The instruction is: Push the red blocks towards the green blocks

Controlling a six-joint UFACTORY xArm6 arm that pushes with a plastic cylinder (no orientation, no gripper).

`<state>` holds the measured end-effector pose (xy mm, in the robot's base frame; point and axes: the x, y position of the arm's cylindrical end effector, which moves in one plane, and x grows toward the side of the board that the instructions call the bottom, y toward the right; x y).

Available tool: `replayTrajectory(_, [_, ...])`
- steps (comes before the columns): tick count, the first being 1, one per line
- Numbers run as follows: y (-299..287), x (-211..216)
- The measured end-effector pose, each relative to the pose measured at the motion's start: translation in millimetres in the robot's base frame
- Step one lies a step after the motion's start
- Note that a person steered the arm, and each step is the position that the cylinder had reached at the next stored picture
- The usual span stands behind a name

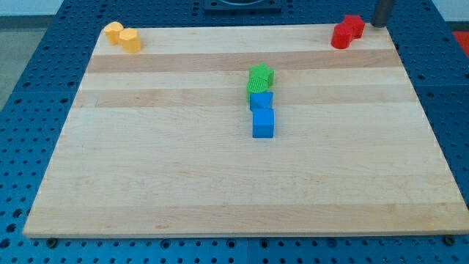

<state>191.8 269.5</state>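
Two red blocks sit touching at the view's top right corner of the board: one (353,26) nearer the corner, one (341,37) just left and below it. Their shapes are hard to make out. The green blocks (259,78) sit near the board's middle, a star-like one on top of the cluster. My tip (379,24) is at the view's top right, just right of the red blocks, with a small gap to the nearest one. The rod runs up out of view.
Two blue blocks, one (261,100) touching the green ones from below and a cube (263,123) below that. Two yellow blocks (122,37) sit at the view's top left corner. The wooden board (146,176) lies on a blue pegboard table.
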Motion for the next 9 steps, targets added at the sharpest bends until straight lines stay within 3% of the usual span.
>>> replayTrajectory(2, [-32.9,1.0])
replayTrajectory(9, [-99.2,63.3])
